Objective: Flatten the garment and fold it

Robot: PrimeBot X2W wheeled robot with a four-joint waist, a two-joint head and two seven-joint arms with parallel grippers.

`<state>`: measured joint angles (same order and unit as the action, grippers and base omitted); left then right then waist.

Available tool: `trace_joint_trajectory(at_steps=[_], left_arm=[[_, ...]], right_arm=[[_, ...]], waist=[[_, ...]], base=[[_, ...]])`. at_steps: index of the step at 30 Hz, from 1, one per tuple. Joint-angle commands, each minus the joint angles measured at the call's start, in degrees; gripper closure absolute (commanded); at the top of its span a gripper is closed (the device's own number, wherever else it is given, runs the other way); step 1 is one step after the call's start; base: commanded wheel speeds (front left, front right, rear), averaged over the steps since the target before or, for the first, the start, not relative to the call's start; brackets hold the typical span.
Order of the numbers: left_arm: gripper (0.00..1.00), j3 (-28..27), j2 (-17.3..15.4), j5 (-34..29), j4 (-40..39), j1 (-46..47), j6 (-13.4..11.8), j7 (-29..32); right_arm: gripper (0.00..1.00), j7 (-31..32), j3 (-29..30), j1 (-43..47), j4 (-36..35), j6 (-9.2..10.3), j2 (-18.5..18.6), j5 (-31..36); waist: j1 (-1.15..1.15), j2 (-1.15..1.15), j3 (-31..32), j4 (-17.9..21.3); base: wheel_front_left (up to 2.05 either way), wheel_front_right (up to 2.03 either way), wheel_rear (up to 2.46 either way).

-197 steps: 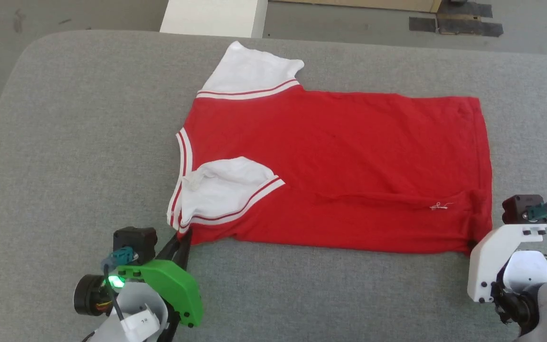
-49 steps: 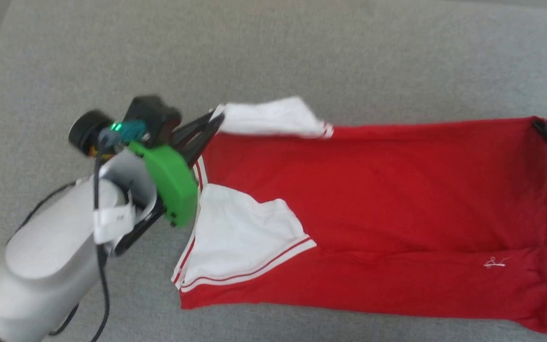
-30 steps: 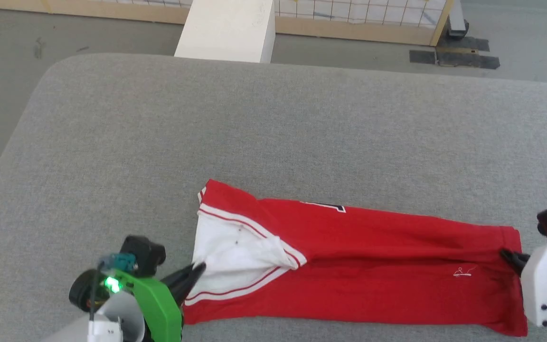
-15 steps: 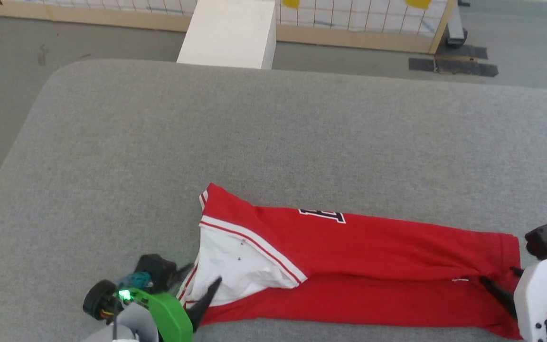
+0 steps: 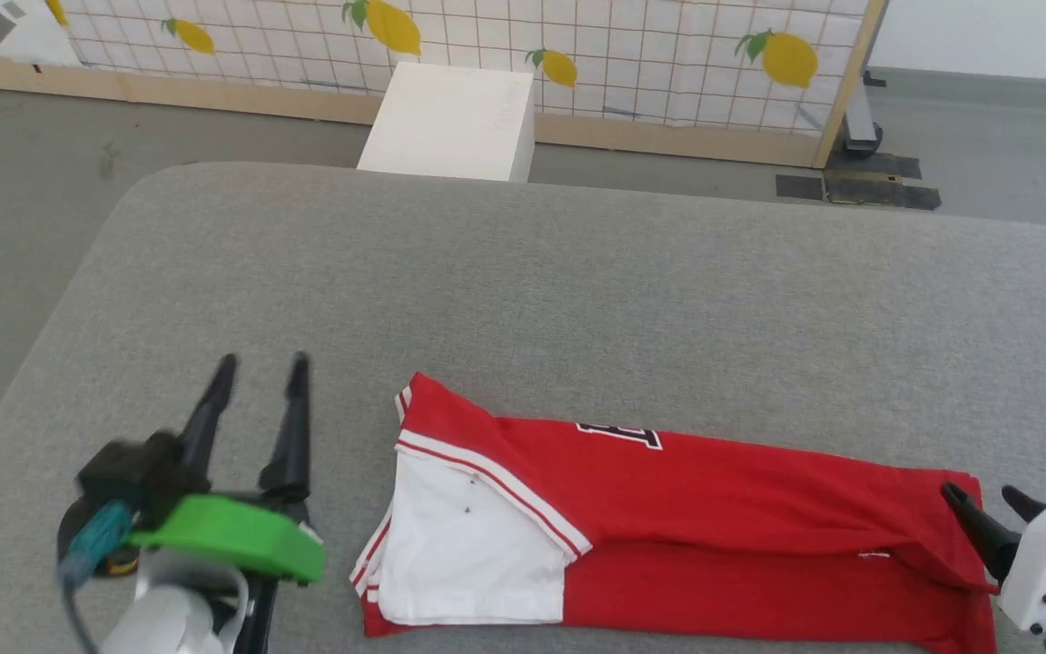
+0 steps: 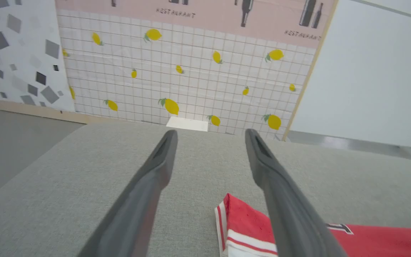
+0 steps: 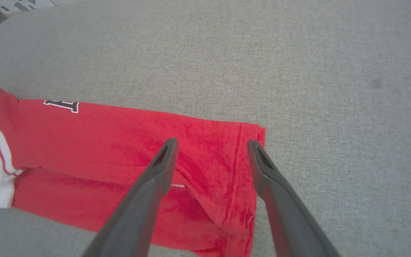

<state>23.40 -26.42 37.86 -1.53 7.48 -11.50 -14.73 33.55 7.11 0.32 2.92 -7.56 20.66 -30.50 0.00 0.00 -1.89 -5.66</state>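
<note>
The red garment (image 5: 741, 518) lies folded lengthwise as a long strip near the front of the grey cushioned surface (image 5: 523, 291). Its white sleeve panel (image 5: 468, 554) with red-white stripe trim is at the left end, and black-and-white lettering (image 5: 618, 434) peeks out at the far fold. My left gripper (image 5: 260, 368) stands open and empty, left of the sleeve end and apart from it; in the left wrist view the garment's corner (image 6: 243, 221) sits low beside the right finger (image 6: 273, 178). My right gripper (image 5: 986, 495) is open over the hem end (image 7: 223, 171), holding nothing.
A white box (image 5: 450, 123) stands on the floor behind the surface, before a tiled lemon-print wall panel (image 5: 577, 54). The surface's rounded left edge (image 5: 51, 327) drops to the grey floor. Black tape patches (image 5: 859, 186) lie on the floor at the back right.
Both grippers let go of the garment and opened. The left one lifted and drew left, away from the sleeve. The far half now lies folded over the near half. The camera tilted upward.
</note>
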Motion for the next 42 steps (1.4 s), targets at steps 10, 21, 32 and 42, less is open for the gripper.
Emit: trace_joint_trajectory(at_steps=[10,21,32,42], left_arm=[[0.00,-13.62,11.41,-23.69,-4.77,-11.84,2.57,-0.26],[0.00,-17.47,17.62,-30.06,-5.04,-13.03,7.90,-0.27],[0.00,-20.42,20.28,-32.91,-3.74,-12.85,11.55,-0.27],[0.00,-21.99,21.00,-33.72,-3.41,-14.27,13.50,-0.27]], right_arm=[[0.00,1.51,15.18,-0.10,2.85,0.08,-15.50,13.83],[0.00,2.12,17.65,-2.24,12.46,0.08,-17.72,17.99],[1.00,2.36,7.06,-0.01,16.66,0.08,-17.67,13.25],[1.00,-2.24,14.27,-0.38,13.88,0.08,-13.41,16.05]], waist=[[0.00,0.00,-0.70,-1.04],[0.00,0.00,-3.00,-2.52],[0.00,0.00,-3.05,-2.55],[0.00,0.00,-0.12,-1.25]], base=[[0.00,0.00,0.00],[0.00,0.00,0.00],[0.00,0.00,0.00],[0.00,0.00,0.00]])
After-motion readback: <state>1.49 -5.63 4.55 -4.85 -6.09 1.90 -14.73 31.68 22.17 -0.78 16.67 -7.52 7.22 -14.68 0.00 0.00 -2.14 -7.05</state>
